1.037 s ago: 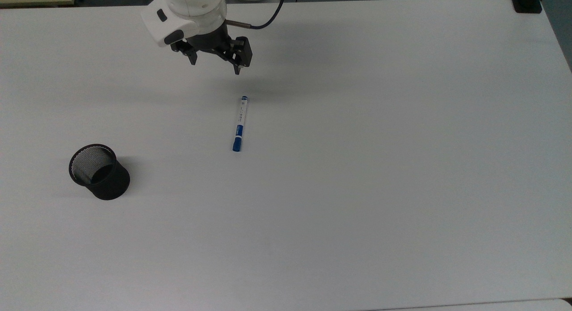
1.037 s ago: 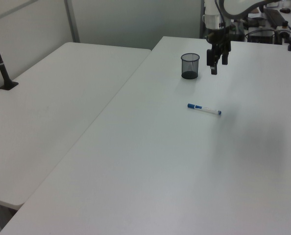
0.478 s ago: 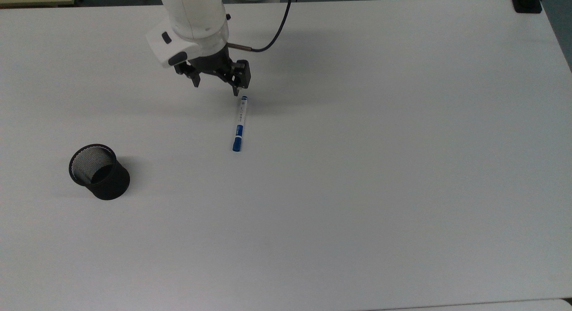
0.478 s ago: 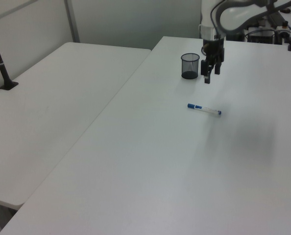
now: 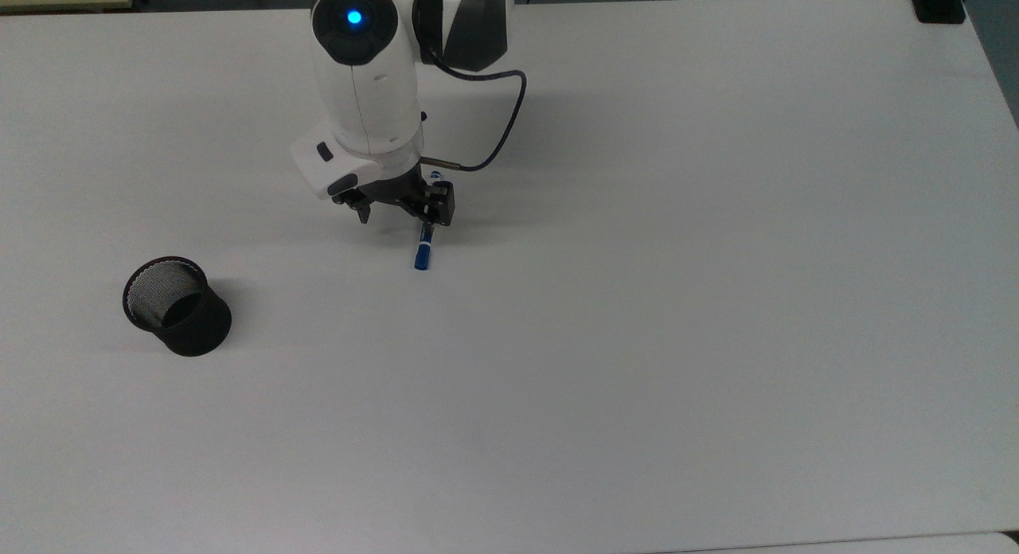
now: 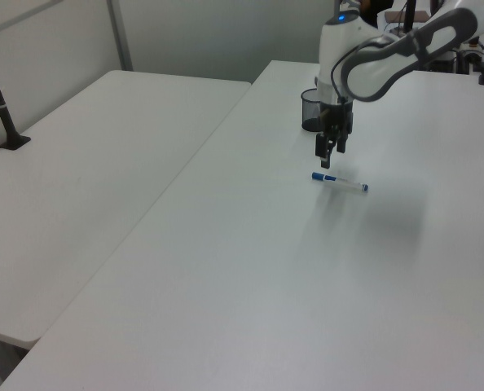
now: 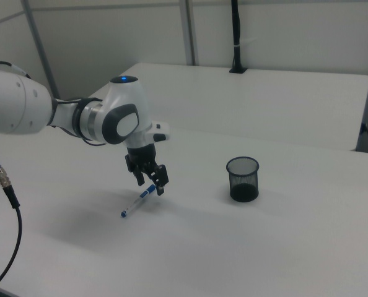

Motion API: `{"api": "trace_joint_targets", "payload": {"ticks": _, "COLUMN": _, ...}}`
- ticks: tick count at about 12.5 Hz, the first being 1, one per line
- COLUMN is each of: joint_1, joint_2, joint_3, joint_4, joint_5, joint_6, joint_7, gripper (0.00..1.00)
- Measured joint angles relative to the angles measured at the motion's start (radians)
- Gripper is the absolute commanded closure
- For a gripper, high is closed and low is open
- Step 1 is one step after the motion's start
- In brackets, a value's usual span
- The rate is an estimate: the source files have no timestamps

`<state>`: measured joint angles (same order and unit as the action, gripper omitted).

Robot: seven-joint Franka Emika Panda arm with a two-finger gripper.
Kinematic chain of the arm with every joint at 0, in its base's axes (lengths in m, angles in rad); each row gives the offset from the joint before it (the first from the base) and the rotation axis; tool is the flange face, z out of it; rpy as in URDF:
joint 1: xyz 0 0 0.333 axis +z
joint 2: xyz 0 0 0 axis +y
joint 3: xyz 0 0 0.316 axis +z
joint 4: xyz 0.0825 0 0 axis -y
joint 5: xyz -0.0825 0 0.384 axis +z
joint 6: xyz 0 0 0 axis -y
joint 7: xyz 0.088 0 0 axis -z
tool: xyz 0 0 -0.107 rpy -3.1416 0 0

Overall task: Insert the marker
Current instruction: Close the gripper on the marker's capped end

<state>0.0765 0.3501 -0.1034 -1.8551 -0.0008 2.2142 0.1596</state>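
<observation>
At the top view's 9 o'clock stands a round black mesh cup point(image 5: 177, 306), upright on the smooth white table point(image 5: 637, 339). Right of it, my gripper point(image 5: 396, 217) hangs with fingers spread, grasping nothing, over the slim white-barrelled marker point(image 5: 423, 251) lying flat. My wrist hides most of its barrel; the blue cap protrudes at 6 o'clock.

place: lab or office; evidence: plain white tables point(image 6: 103, 163); grey partition walls point(image 7: 283, 31); clamped black pole point(image 7: 235, 37)
</observation>
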Motion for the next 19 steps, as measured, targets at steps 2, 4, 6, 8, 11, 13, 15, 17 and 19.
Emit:
{"api": "trace_joint_targets", "payload": {"ticks": 2, "joint_1": 0.012, "joint_2": 0.033, "joint_3": 0.000, "joint_4": 0.008, "joint_5": 0.000, "joint_6": 0.028, "joint_7": 0.008, "gripper": 0.15}}
{"api": "trace_joint_targets", "payload": {"ticks": 4, "joint_1": 0.028, "joint_2": 0.063, "joint_3": 0.001, "joint_4": 0.026, "joint_5": 0.000, "joint_6": 0.045, "joint_7": 0.036, "gripper": 0.19}}
{"api": "trace_joint_targets", "payload": {"ticks": 6, "joint_1": 0.036, "joint_2": 0.088, "joint_3": 0.001, "joint_4": 0.059, "joint_5": 0.000, "joint_6": 0.048, "joint_7": 0.053, "gripper": 0.32}}
{"api": "trace_joint_targets", "payload": {"ticks": 8, "joint_1": 0.035, "joint_2": 0.093, "joint_3": 0.001, "joint_4": 0.078, "joint_5": 0.000, "joint_6": 0.048, "joint_7": 0.071, "gripper": 0.41}}
{"api": "trace_joint_targets", "payload": {"ticks": 11, "joint_1": 0.037, "joint_2": 0.097, "joint_3": 0.001, "joint_4": 0.079, "joint_5": 0.000, "joint_6": 0.048, "joint_7": 0.082, "gripper": 0.45}}
{"api": "trace_joint_targets", "payload": {"ticks": 13, "joint_1": 0.038, "joint_2": 0.101, "joint_3": 0.001, "joint_4": 0.079, "joint_5": 0.000, "joint_6": 0.048, "joint_7": 0.083, "gripper": 0.45}}
{"api": "trace_joint_targets", "payload": {"ticks": 15, "joint_1": 0.040, "joint_2": 0.103, "joint_3": 0.001, "joint_4": 0.080, "joint_5": 0.000, "joint_6": 0.048, "joint_7": 0.083, "gripper": 0.51}}
{"api": "trace_joint_targets", "payload": {"ticks": 17, "joint_1": 0.043, "joint_2": 0.107, "joint_3": 0.001, "joint_4": 0.080, "joint_5": 0.000, "joint_6": 0.048, "joint_7": 0.083, "gripper": 0.61}}
{"api": "trace_joint_targets", "payload": {"ticks": 19, "joint_1": 0.045, "joint_2": 0.111, "joint_3": 0.001, "joint_4": 0.082, "joint_5": 0.000, "joint_6": 0.048, "joint_7": 0.083, "gripper": 0.75}}
